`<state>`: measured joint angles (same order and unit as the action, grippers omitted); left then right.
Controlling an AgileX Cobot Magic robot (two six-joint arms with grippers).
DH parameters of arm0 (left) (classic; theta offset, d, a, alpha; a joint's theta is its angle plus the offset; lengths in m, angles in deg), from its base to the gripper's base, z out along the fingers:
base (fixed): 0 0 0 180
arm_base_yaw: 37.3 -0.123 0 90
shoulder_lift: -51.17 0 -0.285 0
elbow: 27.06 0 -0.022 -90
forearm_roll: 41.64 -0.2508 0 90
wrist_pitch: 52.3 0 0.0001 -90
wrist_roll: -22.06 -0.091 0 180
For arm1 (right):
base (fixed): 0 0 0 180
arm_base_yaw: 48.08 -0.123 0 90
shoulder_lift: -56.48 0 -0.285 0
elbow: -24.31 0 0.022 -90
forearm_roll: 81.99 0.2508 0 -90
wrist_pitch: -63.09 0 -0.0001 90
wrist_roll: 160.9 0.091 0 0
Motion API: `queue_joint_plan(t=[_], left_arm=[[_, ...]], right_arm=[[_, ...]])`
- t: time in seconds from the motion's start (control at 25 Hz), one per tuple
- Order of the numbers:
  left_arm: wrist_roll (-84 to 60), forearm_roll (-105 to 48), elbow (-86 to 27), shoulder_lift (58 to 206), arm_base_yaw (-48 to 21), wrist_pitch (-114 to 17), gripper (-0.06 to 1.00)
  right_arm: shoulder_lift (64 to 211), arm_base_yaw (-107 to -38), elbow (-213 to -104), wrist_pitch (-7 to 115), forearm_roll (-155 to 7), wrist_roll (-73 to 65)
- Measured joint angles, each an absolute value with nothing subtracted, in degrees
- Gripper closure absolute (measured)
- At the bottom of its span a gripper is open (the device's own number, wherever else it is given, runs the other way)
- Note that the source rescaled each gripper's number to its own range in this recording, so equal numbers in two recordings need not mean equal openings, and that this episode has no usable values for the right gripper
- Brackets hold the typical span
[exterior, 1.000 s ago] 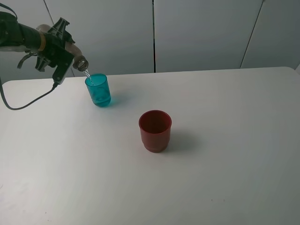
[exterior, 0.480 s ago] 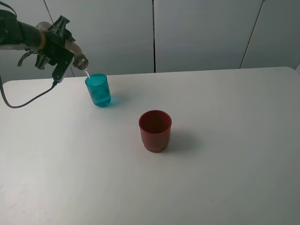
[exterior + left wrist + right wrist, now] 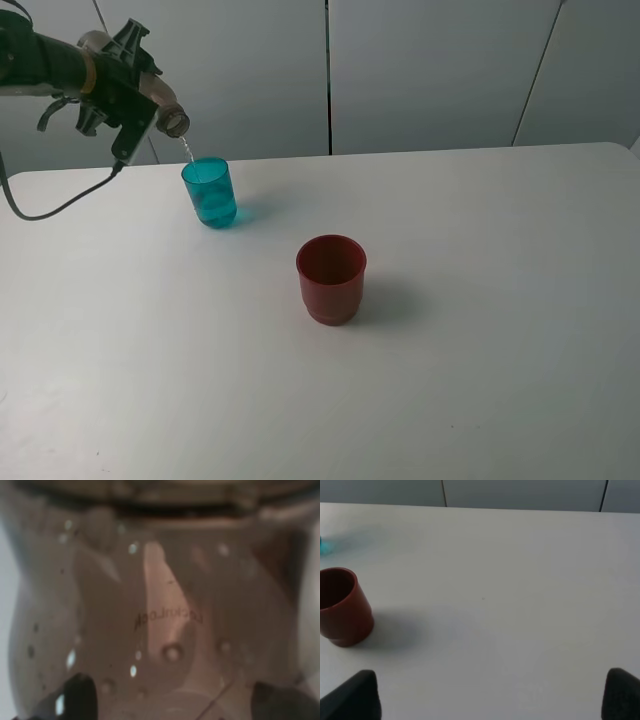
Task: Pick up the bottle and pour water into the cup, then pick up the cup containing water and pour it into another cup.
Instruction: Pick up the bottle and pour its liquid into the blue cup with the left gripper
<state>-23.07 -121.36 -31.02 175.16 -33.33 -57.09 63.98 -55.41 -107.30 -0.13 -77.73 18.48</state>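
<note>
- Left gripper (image 3: 128,92): clamped on bottle (image 3: 165,115). Bottle held high at the far left, tilted neck-down just above cup (image 3: 209,193).
- Thin stream (image 3: 186,150) falling from the neck to the far-left part of the rim, not the centre. Cup upright on table (image 3: 450,380); fill level unclear through the tinted wall.
- Right gripper (image 3: 487,700): jaws wide apart, nothing between, facing red cup (image 3: 342,607). Not seen in the high view.
- Red cup upright, no water seen inside, well apart from cup and nearer the front.

Hazards, as judged:
- Water on table. Cause: stream landing close to the rim, so lost over the edge with any small drift of the neck.
- Overfill. Cause: pouring too long into a small cup with a hard-to-read level. Consequence: slop during the later lift and tip.
- Bottle slip or twist in the grip. Cause: smooth plastic held at a tilt, droplets visible on its wall in the left wrist view. Consequence: sudden gush, or a knock to cup.
- Cup toppled. Cause: neck or gripper dropping while righting the bottle so near a light tumbler.
- Drips on withdrawal. Cause: wet neck carried over table.
- Later squeeze spill. Cause: too firm a grasp on a thin, full cup.
</note>
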Motion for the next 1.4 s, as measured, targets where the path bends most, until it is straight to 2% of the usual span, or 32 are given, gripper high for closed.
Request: queue_joint_plan(t=[1.04,1.4], left_arm=[[-24.6,-121.7,-31.0,175.2,-33.3,-61.7,0.70],[-29.6,-121.8,-31.0,175.2,-33.3,-61.9,0.70]], right_arm=[[64.0,-55.4,-107.3,-0.1,-77.7,18.5],[64.0,-55.4,-107.3,-0.1,-77.7,18.5]])
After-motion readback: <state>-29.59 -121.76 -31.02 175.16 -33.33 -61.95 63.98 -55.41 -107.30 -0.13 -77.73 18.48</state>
